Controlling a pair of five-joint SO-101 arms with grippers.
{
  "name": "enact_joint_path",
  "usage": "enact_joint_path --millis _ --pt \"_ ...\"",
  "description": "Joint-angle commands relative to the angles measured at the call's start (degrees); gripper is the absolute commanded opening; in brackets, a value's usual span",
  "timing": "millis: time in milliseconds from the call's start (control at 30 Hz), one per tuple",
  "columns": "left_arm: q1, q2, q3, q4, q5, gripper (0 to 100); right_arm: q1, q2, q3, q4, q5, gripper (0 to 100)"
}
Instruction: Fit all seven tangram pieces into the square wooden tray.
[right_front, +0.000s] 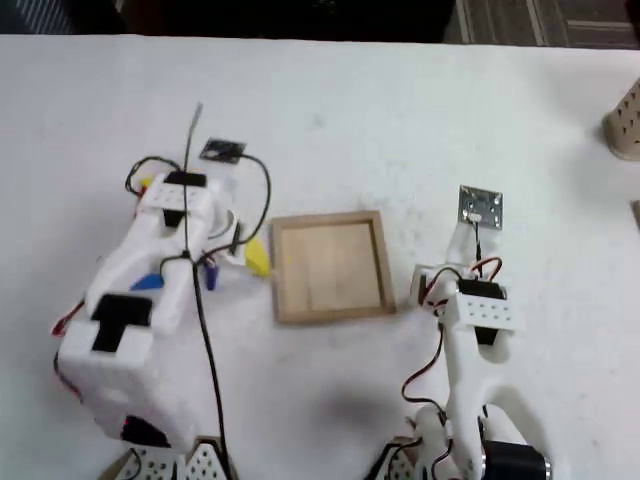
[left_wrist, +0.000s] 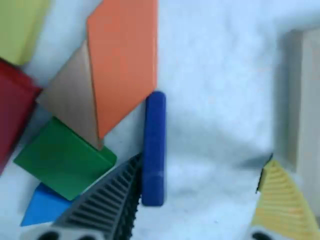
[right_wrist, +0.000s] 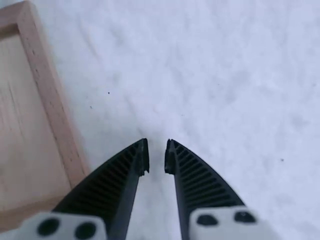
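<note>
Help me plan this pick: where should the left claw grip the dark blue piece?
Mid-length across its long faces, from above: the dark blue piece seems to stand on edge, bare table toward the tray, orange piece close opposite.

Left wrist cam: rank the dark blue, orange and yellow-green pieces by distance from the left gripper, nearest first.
1. Dark blue piece: between the left gripper fingers, beside the dark one.
2. Orange piece: just beyond the blue.
3. Yellow-green piece: farthest, past the orange.
</note>
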Motion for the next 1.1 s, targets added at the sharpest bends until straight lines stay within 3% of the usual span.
enact_joint_path --millis 0,300,567,800,967,1067 --pt "-1.10 -0.92 -1.93 1.58 0.44 37 0.40 -1.89 -0.26 -1.01 0.79 6.0" --pt "-1.36 -8.57 2.81 -2.11 -0.35 37 -0.84 -1.80 -0.26 -1.01 0.79 6.0" --pt "-1.36 -0.75 -1.76 -2.55 -0.53 37 -0.84 -1.80 -0.26 -1.01 0.79 6.0" --pt "-1.45 3.30 -6.07 -0.88 5.36 37 -0.75 -1.80 -0.26 -1.01 0.79 6.0" --pt "-1.45 3.30 -6.07 -1.05 4.57 27 -0.75 -1.71 -0.26 -1.01 0.79 6.0" --pt "-1.36 3.47 -5.80 -0.97 -0.70 20 -0.66 -1.71 -0.26 -1.01 0.79 6.0"
